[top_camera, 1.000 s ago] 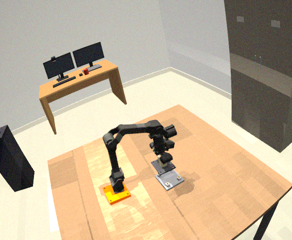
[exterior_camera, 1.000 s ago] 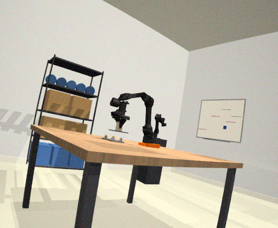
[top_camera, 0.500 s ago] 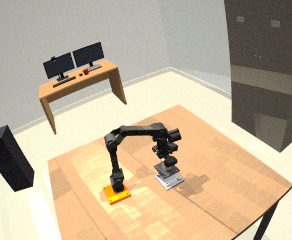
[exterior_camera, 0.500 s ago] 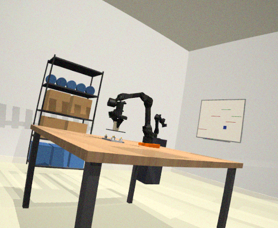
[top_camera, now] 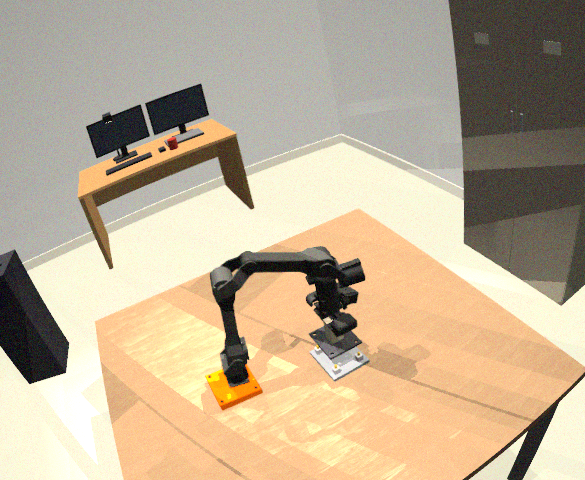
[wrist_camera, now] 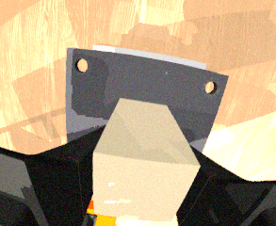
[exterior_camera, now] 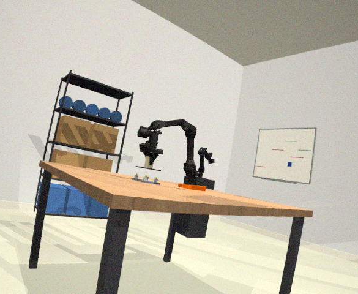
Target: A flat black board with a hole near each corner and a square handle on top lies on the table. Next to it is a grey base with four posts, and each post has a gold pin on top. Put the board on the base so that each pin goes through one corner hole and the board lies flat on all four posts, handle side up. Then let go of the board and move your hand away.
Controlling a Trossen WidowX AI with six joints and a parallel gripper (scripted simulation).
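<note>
The orange mount (top_camera: pixel 216 396) (exterior_camera: pixel 191 187) (wrist_camera: pixel 105 219) sits left in the top view. Right of it, the fingers (top_camera: pixel 335 324) (exterior_camera: pixel 152 155) grip the pale handle (top_camera: pixel 336 335) (exterior_camera: pixel 148 162) (wrist_camera: pixel 144 181), a sound hold; the black board (top_camera: pixel 332 348) (exterior_camera: pixel 156 169) (wrist_camera: pixel 138 80) hangs above the grey base (top_camera: pixel 341 370) (exterior_camera: pixel 136 179) (wrist_camera: pixel 152 54). It looks thin, stiff and fairly light, liable to tilt if a pin catches.

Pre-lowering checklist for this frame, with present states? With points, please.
1. Square beige handle (top_camera: pixel 336 335) (exterior_camera: pixel 148 162) (wrist_camera: pixel 144 151) clamped in the jaws: ok.
2. Flat black board (top_camera: pixel 333 342) (exterior_camera: pixel 155 169) (wrist_camera: pixel 142 80) handle side up: ok.
3. Board raised above the gold-tipped posts of the flat grey base (top_camera: pixel 339 374) (exterior_camera: pixel 136 180) (wrist_camera: pixel 152 55): ok.
4. Corner holes lined up with the pins: not ok; wooden tabletop (top_camera: pixel 437 330) (exterior_camera: pixel 93 180) (wrist_camera: pixel 29 28) shows through both holes visible in the wrist view.
5. Fourth post, under the board: cannot tell.
</note>
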